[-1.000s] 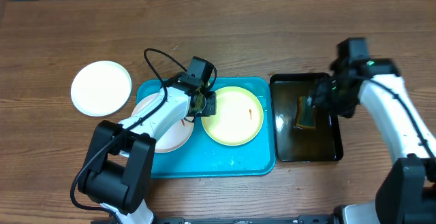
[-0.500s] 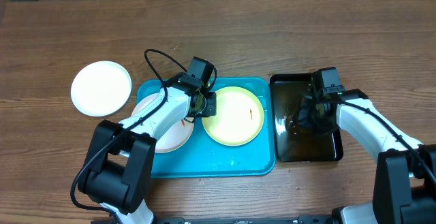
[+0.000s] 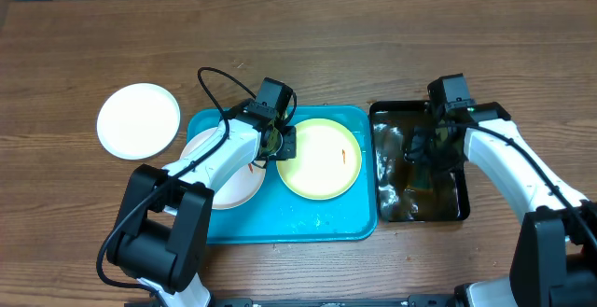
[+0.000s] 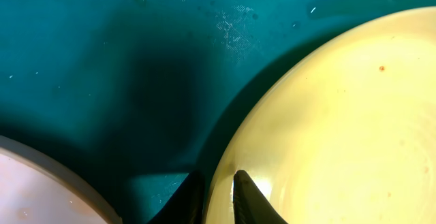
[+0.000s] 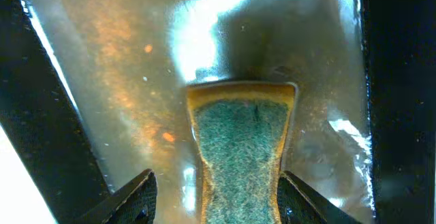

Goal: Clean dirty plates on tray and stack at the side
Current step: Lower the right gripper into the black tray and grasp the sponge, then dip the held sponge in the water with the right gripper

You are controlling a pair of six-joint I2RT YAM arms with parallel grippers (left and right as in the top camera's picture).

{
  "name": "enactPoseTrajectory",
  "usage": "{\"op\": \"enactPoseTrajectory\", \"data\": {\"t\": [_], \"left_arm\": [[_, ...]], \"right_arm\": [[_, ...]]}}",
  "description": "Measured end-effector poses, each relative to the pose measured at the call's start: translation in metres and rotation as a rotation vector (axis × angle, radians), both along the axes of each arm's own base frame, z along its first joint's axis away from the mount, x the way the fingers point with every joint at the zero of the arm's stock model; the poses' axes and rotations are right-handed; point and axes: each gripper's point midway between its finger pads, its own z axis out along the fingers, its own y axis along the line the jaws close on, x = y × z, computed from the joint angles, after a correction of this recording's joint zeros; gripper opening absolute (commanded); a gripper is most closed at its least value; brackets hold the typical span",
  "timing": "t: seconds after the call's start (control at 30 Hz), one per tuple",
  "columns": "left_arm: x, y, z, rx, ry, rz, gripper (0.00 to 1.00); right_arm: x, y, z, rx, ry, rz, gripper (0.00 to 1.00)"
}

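1. Overhead: the left hand is at the left rim of the pale yellow plate, which lies in the turquoise tray mid-bench. The black tray sits toward the bench's right edge.
2. Left wrist: the fingers are clamped on that rim.
3. Right wrist: the right hand stands apart, straddling the sponge.

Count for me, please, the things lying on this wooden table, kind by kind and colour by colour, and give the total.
White round shallow plates: 2
Pale yellow round shallow plate: 1
Turquoise rectangular plastic tray: 1
Black rectangular tray: 1
Green-topped yellow rectangular sponge: 1
Total: 6
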Motion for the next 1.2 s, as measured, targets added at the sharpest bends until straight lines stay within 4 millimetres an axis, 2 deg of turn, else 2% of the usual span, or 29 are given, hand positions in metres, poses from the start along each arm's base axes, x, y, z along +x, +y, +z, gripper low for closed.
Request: {"op": "enactPoseTrajectory", "data": {"t": [0.13, 0.23, 0.27, 0.37, 0.4, 0.43, 0.53, 0.6, 0.63, 0.7, 0.87, 0.93, 1.0, 1.07, 1.13, 1.17, 1.2], "left_arm": [[0.0, 0.0, 0.0, -0.001, 0.0, 0.0, 0.18], [0.0, 0.0, 0.0, -0.002, 0.0, 0.0, 0.17], [0.0, 0.0, 0.0, -0.003, 0.0, -0.001, 0.17], [0.0, -0.001, 0.0, -0.003, 0.001, 0.0, 0.18], [0.0, -0.001, 0.0, -0.003, 0.001, 0.0, 0.18], [0.0, -0.001, 0.0, -0.003, 0.001, 0.0, 0.18], [0.0, -0.001, 0.0, -0.003, 0.001, 0.0, 0.18], [0.0, -0.001, 0.0, -0.003, 0.0, -0.001, 0.19], [0.0, -0.001, 0.0, -0.003, 0.001, 0.0, 0.19], [0.0, -0.001, 0.0, -0.003, 0.001, -0.001, 0.19], [0.0, -0.001, 0.0, -0.003, 0.001, -0.001, 0.2], [0.0, -0.001, 0.0, -0.003, 0.0, -0.001, 0.2], [0.0, -0.001, 0.0, -0.003, 0.001, -0.001, 0.2], [0.0, -0.001, 0.0, -0.003, 0.001, -0.001, 0.21], [0.0, -0.001, 0.0, -0.003, 0.0, -0.001, 0.22], [0.0, -0.001, 0.0, -0.003, 0.001, -0.001, 0.23], [0.0, -0.001, 0.0, -0.003, 0.0, -0.001, 0.24]], "right_arm": [[-0.003, -0.001, -0.012, -0.004, -0.008, -0.001, 0.6], [-0.006, -0.003, -0.025, -0.006, -0.019, -0.002, 0.54], [-0.007, -0.003, -0.029, -0.007, -0.027, -0.002, 0.49], [-0.007, -0.004, -0.035, -0.01, -0.039, -0.006, 0.23], [-0.007, -0.004, -0.035, -0.011, -0.043, 0.001, 0.17], [-0.006, -0.004, -0.035, -0.01, -0.046, -0.007, 0.17], [-0.002, -0.003, -0.035, -0.009, -0.063, -0.002, 0.17], [-0.002, -0.004, -0.035, -0.01, -0.061, -0.003, 0.47], [-0.002, -0.003, -0.035, -0.009, -0.062, 0.0, 0.56], [-0.001, -0.003, -0.034, -0.009, -0.065, -0.001, 0.58], [0.002, -0.006, -0.033, -0.022, -0.079, -0.003, 0.58], [0.006, -0.007, -0.032, -0.033, -0.097, -0.004, 0.49], [0.008, -0.008, -0.032, -0.035, -0.103, -0.005, 0.26], [0.009, -0.008, -0.032, -0.037, -0.11, -0.007, 0.23], [0.012, -0.008, -0.031, -0.036, -0.123, -0.009, 0.26], [0.014, -0.007, -0.031, -0.036, -0.13, -0.009, 0.22], [0.014, -0.007, -0.03, -0.036, -0.132, -0.008, 0.04]]}}
